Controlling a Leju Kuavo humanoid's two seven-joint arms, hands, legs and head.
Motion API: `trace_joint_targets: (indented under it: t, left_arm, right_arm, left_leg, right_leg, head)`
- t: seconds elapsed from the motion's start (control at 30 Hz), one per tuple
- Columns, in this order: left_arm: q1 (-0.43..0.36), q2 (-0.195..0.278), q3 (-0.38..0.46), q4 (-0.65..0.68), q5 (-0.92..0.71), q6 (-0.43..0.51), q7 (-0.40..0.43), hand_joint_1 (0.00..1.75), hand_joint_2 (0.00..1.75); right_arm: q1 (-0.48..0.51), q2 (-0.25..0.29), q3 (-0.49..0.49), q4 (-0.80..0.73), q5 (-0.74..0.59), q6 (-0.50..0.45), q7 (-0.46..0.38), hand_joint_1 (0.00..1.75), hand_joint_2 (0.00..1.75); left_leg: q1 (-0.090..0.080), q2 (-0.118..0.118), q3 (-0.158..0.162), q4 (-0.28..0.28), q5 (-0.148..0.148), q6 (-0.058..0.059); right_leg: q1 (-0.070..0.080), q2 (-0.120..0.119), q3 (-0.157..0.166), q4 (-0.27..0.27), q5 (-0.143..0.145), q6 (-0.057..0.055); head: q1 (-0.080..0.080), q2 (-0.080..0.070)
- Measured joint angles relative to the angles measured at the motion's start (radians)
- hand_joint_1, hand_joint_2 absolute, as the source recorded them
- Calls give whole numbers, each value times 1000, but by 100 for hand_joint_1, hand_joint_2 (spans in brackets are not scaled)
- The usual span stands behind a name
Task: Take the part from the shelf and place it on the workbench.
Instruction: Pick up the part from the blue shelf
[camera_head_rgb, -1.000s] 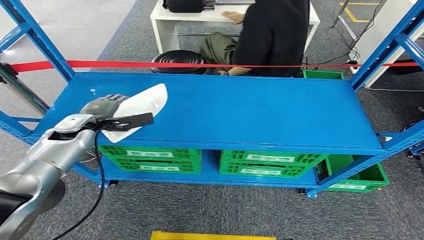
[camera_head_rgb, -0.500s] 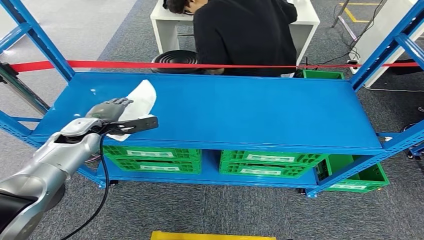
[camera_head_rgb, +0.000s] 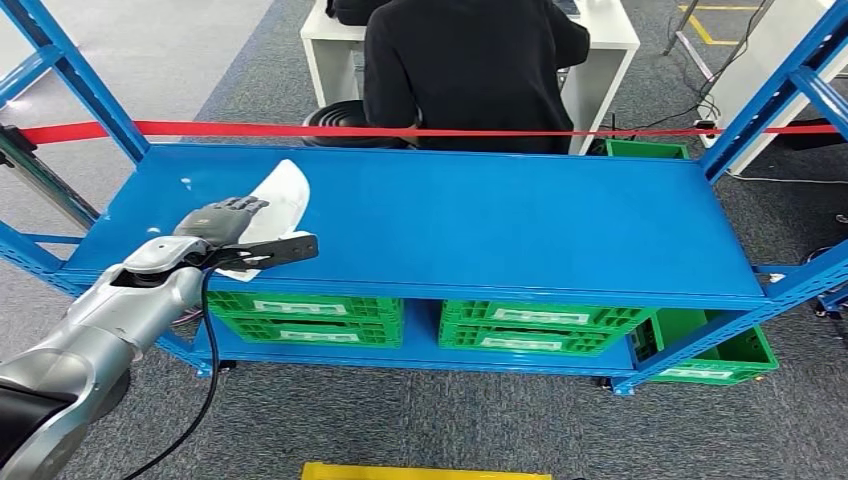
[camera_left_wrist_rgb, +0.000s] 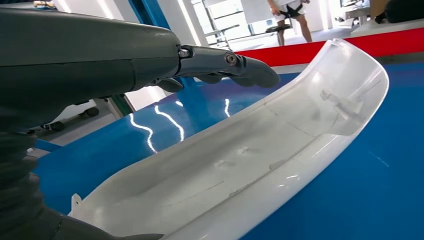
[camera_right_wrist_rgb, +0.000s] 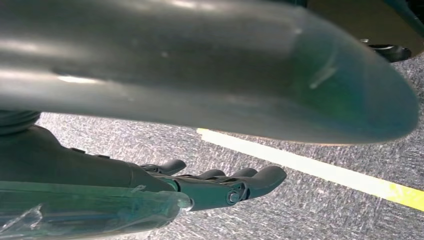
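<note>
We are not gripping the white part (camera_head_rgb: 280, 200): the left hand is open near one end only, and most of the part's curved length lies beyond the hand (camera_head_rgb: 218, 222). Its far end sits on the blue surface (camera_head_rgb: 520, 220). We see the left arm reaching forward at the surface's left end, fingers (camera_left_wrist_rgb: 235, 64) extended along the part's back edge, thumb beneath. The right hand (camera_right_wrist_rgb: 215, 187) hangs over the floor, fingers loosely extended, holding nothing.
</note>
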Motion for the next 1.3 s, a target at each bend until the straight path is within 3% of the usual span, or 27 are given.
trace_joint_targets:
  t: [0.83, 0.93, 1.07, 1.3]
  left_arm:
    - [-1, -6, -1, 0, -55, 26, 35, 0, 175]
    - [-7, -3, -3, 0, -103, 39, 69, 0, 175]
    - [-84, 41, -37, -58, -293, 59, 142, 0, 175]
    - [-104, 54, -57, -122, -372, 50, 151, 0, 175]
  right_arm:
    - [0, 0, -14, 0, 22, 0, 0, 0, 0]
    - [0, 0, -19, 0, 23, -1, 0, 0, 0]
    - [2, 0, -36, 0, 40, -6, -1, 0, 0]
    - [2, 2, -55, 0, 59, -6, -5, 0, 0]
  left_leg:
    - [0, 0, 0, 0, 0, 0]
    - [0, 0, 0, 0, 0, 0]
    - [0, 0, 0, 0, 0, 0]
    - [0, 0, 0, 0, 0, 0]
  right_leg:
    - [0, 0, 0, 0, 0, 0]
    - [0, 0, 0, 0, 0, 0]
    - [0, 0, 0, 0, 0, 0]
    - [0, -1, 0, 0, 0, 0]
  head:
    - [0, 0]
    - [0, 0]
    - [0, 0]
    - [0, 0]
